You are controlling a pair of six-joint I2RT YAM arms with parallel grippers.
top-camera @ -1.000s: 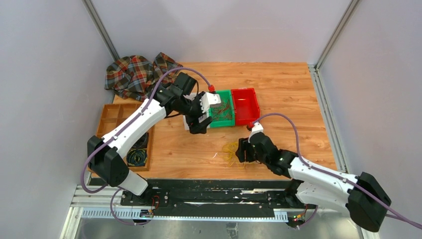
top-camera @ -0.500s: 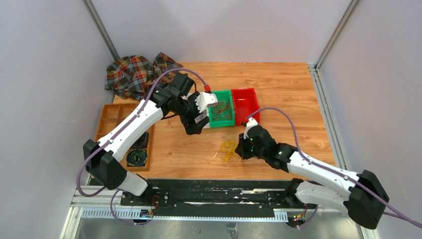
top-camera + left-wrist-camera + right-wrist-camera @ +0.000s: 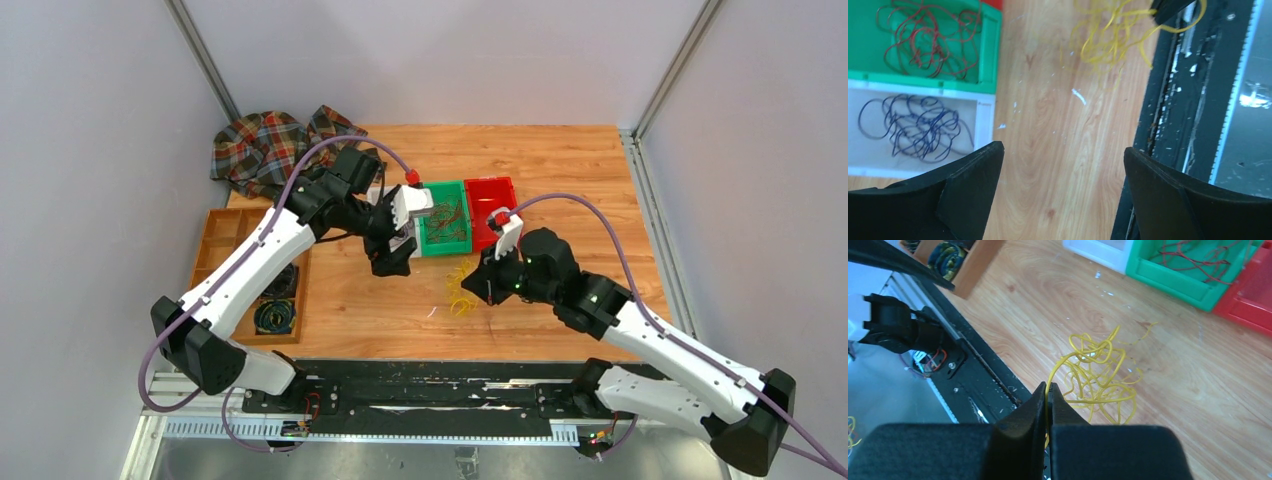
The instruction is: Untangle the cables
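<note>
Pinched shut, the right gripper (image 3: 1047,390) had one strand of the yellow cables (image 3: 1098,375) clamped between its two dark fingers. The rest of that bundle trailed in loose loops down to the table (image 3: 560,170), near the front edge and just in front of the green bin (image 3: 446,250). The left gripper (image 3: 1062,150) hung above the bare wood beside the white bin (image 3: 983,125), its jaws spread wide with nothing between them.

A plaid cloth (image 3: 265,145) lay crumpled at the far left corner of the table. Along the left edge sat a wooden tray (image 3: 225,235) divided into compartments; one of its near compartments held dark coiled cords (image 3: 272,315).

Three small bins stood in a row at the middle of the table, with the white one on the left, the green one touching it, and the red bin (image 3: 490,215) against the green one's right side. In the top view, the left gripper hid most of the white bin. The green bin held the red-brown cables (image 3: 928,45), a loose heap of thin loops resting on its floor. The white bin held the dark blue cables (image 3: 913,127), a darker knot of fine loops lying wholly inside its walls. The yellow bundle lay in none of the bins.
</note>
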